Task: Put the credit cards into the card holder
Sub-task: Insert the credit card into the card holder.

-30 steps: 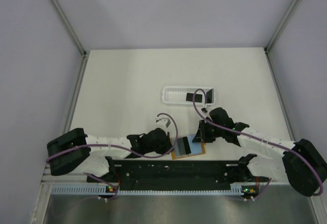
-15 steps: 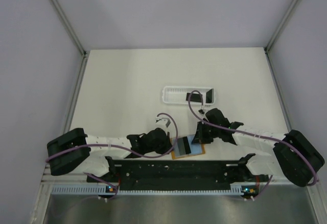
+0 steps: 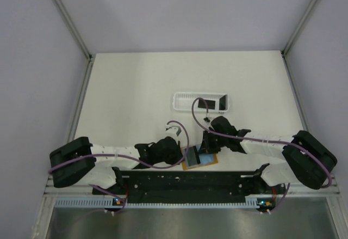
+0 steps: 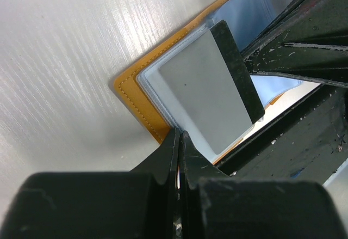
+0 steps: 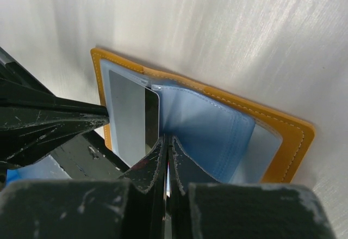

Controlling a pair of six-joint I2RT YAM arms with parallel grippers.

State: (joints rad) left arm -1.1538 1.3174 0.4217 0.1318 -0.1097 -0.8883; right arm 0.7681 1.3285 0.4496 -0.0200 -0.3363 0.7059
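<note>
Orange card holder (image 4: 130,86), left hand (image 4: 178,136) at its edge and right hand (image 5: 166,140) at the grey card

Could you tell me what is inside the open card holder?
A grey card with a dark stripe lies among the card holder's pale blue sleeves. The left tool and right tool cover part of it and whatever lies beneath.

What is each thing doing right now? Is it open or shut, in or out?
Card holder: open, lying flat.
Grey card: lying inside the open holder.
Left gripper: shut, tips at the holder's edge.
Right gripper: shut, tips by the grey card.
White tray: holds two dark cards, tilted.
</note>
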